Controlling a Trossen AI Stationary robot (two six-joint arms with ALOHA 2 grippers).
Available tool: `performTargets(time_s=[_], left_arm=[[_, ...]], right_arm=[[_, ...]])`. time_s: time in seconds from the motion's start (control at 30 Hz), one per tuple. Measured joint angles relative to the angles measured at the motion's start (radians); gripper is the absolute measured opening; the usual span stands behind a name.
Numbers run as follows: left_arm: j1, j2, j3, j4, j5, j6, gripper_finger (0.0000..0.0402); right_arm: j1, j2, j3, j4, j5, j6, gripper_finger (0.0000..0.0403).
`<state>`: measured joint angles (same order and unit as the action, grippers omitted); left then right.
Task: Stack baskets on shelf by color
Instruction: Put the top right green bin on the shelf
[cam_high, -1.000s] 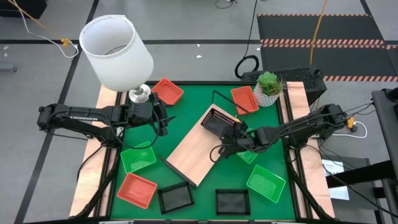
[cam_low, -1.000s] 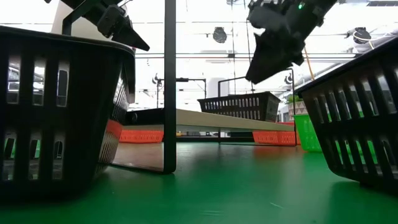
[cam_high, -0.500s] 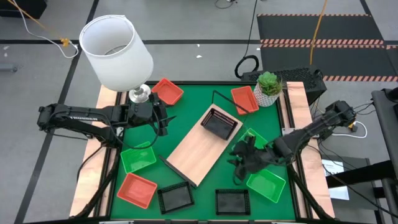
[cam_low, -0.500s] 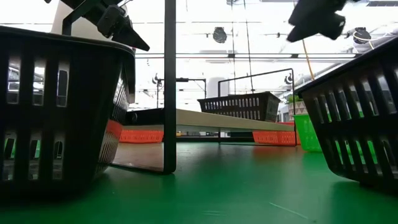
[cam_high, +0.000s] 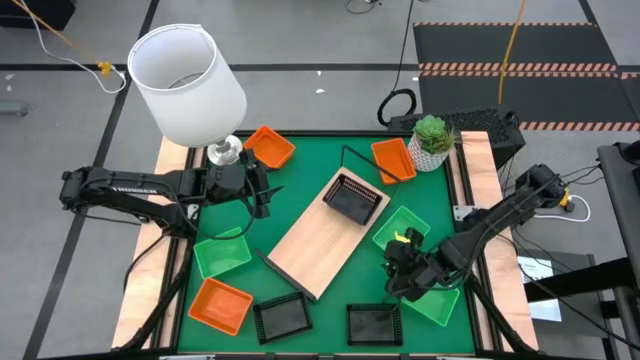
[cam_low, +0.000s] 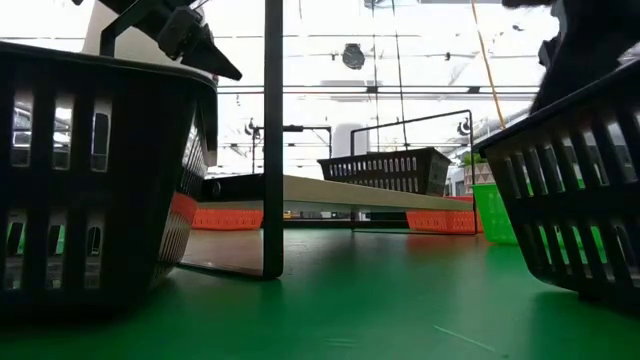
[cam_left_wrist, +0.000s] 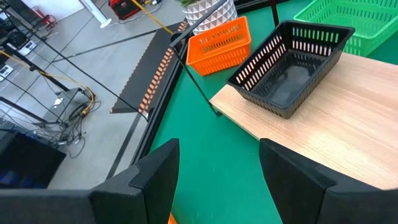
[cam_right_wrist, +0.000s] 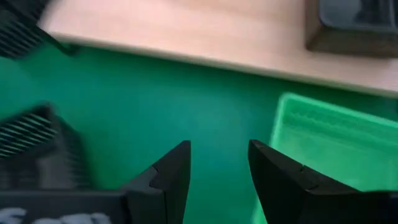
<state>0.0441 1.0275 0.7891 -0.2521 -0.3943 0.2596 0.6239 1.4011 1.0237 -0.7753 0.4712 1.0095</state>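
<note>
The wood shelf (cam_high: 325, 235) lies slanted in the middle of the green mat (cam_high: 300, 185). One black basket (cam_high: 353, 198) sits on the far end of the shelf.

The other baskets are on the mat around it. An orange basket (cam_high: 269, 146) is near the far left corner, next to a white lamp (cam_high: 187, 82). Another orange basket (cam_high: 391, 160) is near the far right corner, just beside a small plant in a pot (cam_high: 432, 141). A third orange basket (cam_high: 221, 305) is by the near left corner. A green basket (cam_high: 222, 254) sits just behind it, near the left edge. Two black baskets (cam_high: 280, 319) (cam_high: 373, 323) sit along the near edge. A green basket (cam_high: 402, 226) lies right of the shelf, and another green basket (cam_high: 437, 300) lies by the near right corner.

The right gripper (cam_high: 402, 272) hangs over the mat between those two green baskets. Its fingers (cam_right_wrist: 173, 168) are spread apart and hold nothing.

The left gripper (cam_high: 262, 190) waits by the left edge, behind the green basket there. Its fingers (cam_left_wrist: 163, 168) are spread apart too, with nothing in them.
</note>
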Motion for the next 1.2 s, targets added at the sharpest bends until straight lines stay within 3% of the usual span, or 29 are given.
performTargets(time_s=[0.47,0.83,1.1,1.2], left_arm=[[0.0,0.0,0.0,0.022,0.003,0.006,0.0223],[0.0,0.0,0.0,0.021,0.004,0.007,0.0223],[0.0,0.0,0.0,0.021,0.004,0.019,0.0223],[0.0,0.0,0.0,0.021,0.004,0.019,0.0223]], right_arm=[[-0.094,0.137,0.0,-0.083,-0.002,-0.086,0.0151],[-0.153,0.136,-0.035,-0.007,-0.084,-0.083,0.006],[-0.153,0.135,-0.082,0.041,-0.085,-0.072,0.0082],[-0.153,0.136,-0.082,0.042,-0.086,-0.068,0.0072]])
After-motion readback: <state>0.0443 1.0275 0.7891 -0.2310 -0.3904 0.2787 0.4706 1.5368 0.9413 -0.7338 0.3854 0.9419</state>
